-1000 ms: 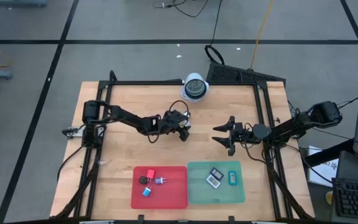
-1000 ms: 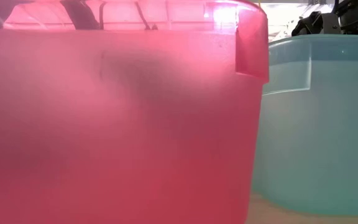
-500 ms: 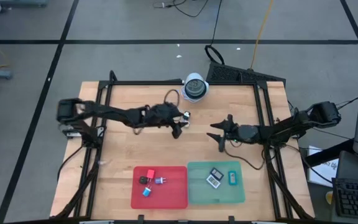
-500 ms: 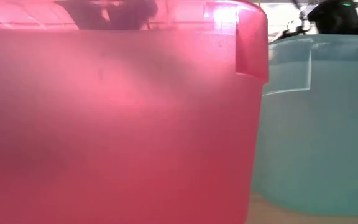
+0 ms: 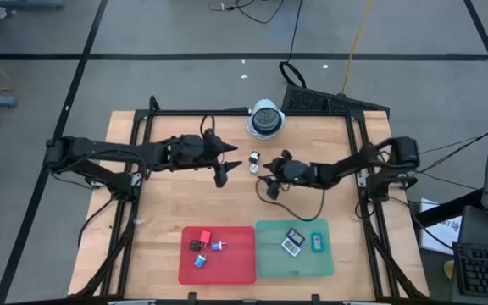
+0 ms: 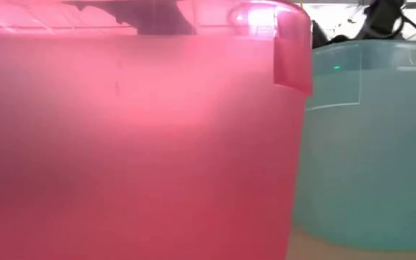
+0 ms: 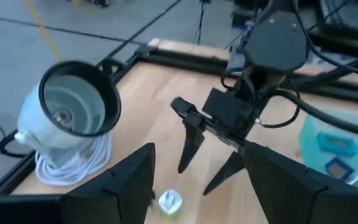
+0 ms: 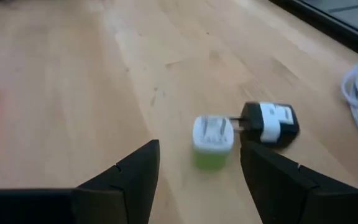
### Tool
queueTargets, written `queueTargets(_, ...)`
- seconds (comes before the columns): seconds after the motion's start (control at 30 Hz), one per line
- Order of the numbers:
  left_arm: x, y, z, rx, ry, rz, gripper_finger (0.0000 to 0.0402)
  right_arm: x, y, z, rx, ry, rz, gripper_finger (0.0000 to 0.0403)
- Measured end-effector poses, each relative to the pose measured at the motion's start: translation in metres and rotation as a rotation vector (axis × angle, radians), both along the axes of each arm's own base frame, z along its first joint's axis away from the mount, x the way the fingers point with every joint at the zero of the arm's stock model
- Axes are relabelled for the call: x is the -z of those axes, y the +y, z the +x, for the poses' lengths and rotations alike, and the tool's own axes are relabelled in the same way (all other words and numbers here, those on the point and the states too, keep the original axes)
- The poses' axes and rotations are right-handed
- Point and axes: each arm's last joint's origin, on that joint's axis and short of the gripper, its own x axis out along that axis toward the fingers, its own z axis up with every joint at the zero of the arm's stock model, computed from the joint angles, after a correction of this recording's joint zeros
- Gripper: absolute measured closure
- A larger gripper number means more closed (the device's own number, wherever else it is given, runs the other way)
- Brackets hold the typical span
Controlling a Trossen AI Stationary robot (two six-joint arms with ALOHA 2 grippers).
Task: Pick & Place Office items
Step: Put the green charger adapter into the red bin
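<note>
Low across wooden table (image 5: 168,203), almost all hidden behind red tray (image 6: 136,137) and green tray (image 6: 367,144). Left gripper (image 5: 219,163) and right gripper (image 5: 268,179) both spread, grasping nothing, either side of white-green plug (image 8: 212,138) and black-white adapter (image 8: 270,123). Near domed lamp (image 7: 73,109).

2 matte black jointed arms, thin black cables, tapered dark wedge fingers (image 7: 191,140)
</note>
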Motion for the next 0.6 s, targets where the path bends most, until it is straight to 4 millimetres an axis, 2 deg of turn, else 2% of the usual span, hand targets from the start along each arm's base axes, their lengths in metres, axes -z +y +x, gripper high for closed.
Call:
queueTargets(0.17,0.008,-0.001,0.001,-0.027,0.052,-0.014,0.0151,0.010,-0.009,0.019,0.006,0.032,-0.020,0.0172)
queueTargets(0.37,0.008,-0.002,0.001,-0.025,0.050,-0.017,0.0151,0.024,-0.022,0.035,-0.036,0.045,0.069,0.0152)
queueTargets(0.6,0.009,-0.004,0.001,-0.018,0.056,-0.016,0.0151,0.023,-0.024,0.041,-0.040,0.037,0.057,0.0169)
